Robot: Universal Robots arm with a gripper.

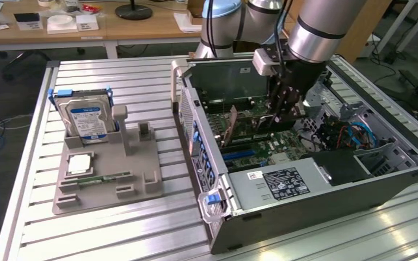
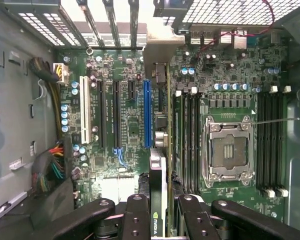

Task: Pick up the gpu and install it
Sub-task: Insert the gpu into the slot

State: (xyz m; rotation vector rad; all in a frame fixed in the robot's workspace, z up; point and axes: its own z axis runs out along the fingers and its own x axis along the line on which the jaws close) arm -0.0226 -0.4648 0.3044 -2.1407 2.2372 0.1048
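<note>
Misalignment worries me: my gripper [image 2: 162, 212], jaws pinching the gpu [image 2: 158, 172], holds it edge-on over the motherboard [image 2: 135, 127], seemingly just beside the blue expansion slot [image 2: 147, 115] rather than in line, so pushing down could jam or bend its contacts.

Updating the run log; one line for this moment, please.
gripper: shut on gpu | gpu: edge-on over motherboard | seated: cannot tell

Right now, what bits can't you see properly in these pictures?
Wrist view: the gpu is edge-on, so it hides its own faces and whatever lies beneath it.
Exterior view: the gripper covers one end of the gpu and part of the motherboard.
Exterior view: the hard drive label is too small to read.
</note>
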